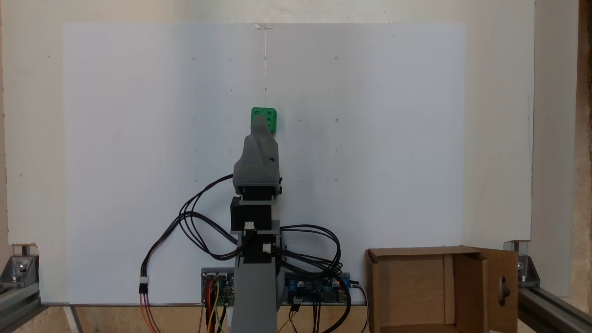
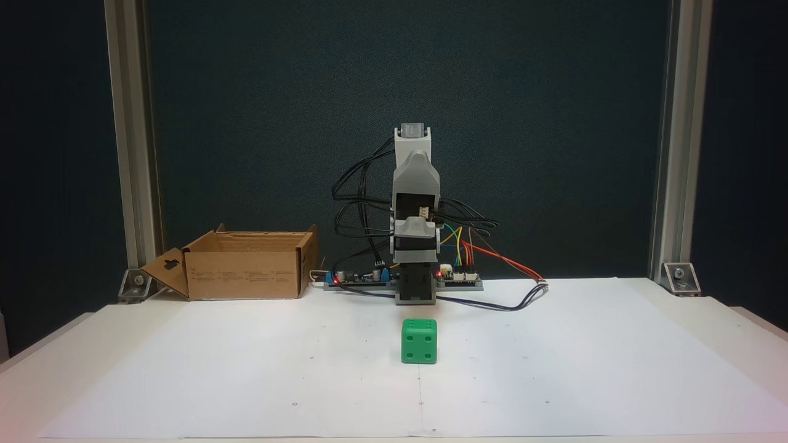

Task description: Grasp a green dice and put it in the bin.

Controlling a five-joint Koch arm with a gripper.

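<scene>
The green dice (image 2: 419,340) rests on the white paper in front of the arm (image 2: 416,246), apart from it. In a fixed view from above, the dice (image 1: 269,115) is partly covered by the grey tip of my gripper (image 1: 261,122). The side-on fixed view shows the arm folded up well above the table, so nothing touches the dice. Only one grey jaw shows, with the other hidden behind it. The bin (image 1: 373,286) is a brown cardboard box, open at the top, beside the arm's base; in the side-on fixed view the bin (image 2: 246,274) stands at the back left.
White paper (image 1: 138,162) covers the table. Circuit boards (image 2: 458,278) and loose cables (image 1: 194,222) lie around the arm's base. The bin's side flap (image 1: 502,282) with a handle hole hangs outward. Aluminium frame posts (image 2: 666,154) stand at the table's back corners.
</scene>
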